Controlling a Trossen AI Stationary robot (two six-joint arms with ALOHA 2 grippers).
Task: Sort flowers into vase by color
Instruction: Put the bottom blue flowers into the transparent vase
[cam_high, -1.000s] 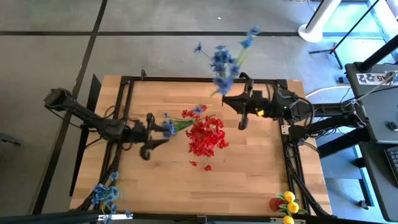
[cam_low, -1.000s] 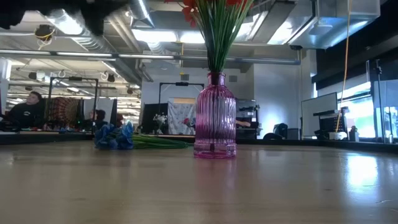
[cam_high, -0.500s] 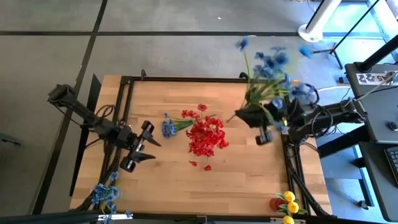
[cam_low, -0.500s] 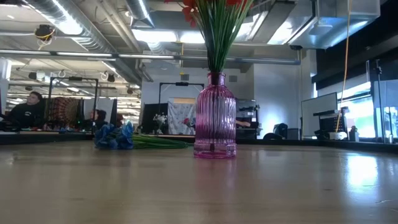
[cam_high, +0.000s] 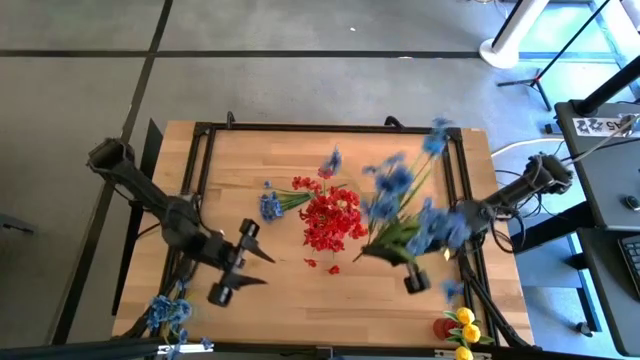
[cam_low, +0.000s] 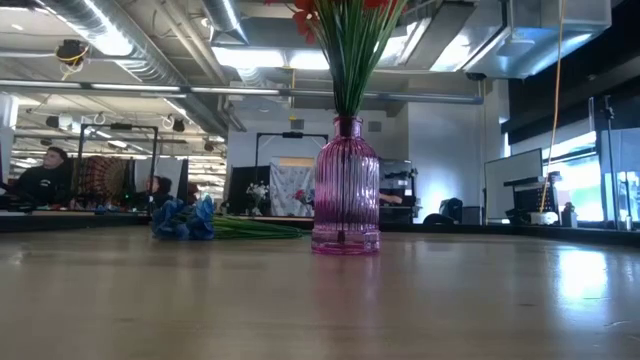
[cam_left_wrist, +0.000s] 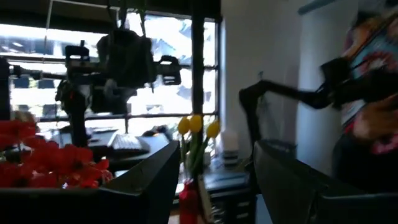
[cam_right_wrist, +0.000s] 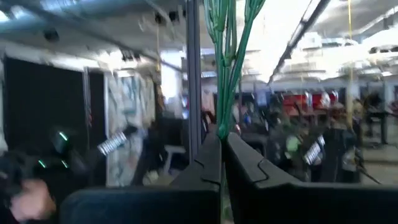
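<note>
In the high view, a bunch of blue artificial flowers (cam_high: 405, 205) is held clamped by the right gripper (cam_high: 372, 252), right of the red flowers (cam_high: 332, 218) standing in the vase. A small blue sprig (cam_high: 271, 206) lies on the wooden table (cam_high: 280, 290), well apart from the left gripper (cam_high: 252, 268), whose fingers are spread, empty.

In the low view, the ribbed pink glass vase (cam_low: 346, 190) is seen upright, the blue sprig lying left of it.

In the right wrist view, green stems (cam_right_wrist: 226, 62) are pinched between the closed fingers (cam_right_wrist: 199, 168).

No readable writing is seen.
</note>
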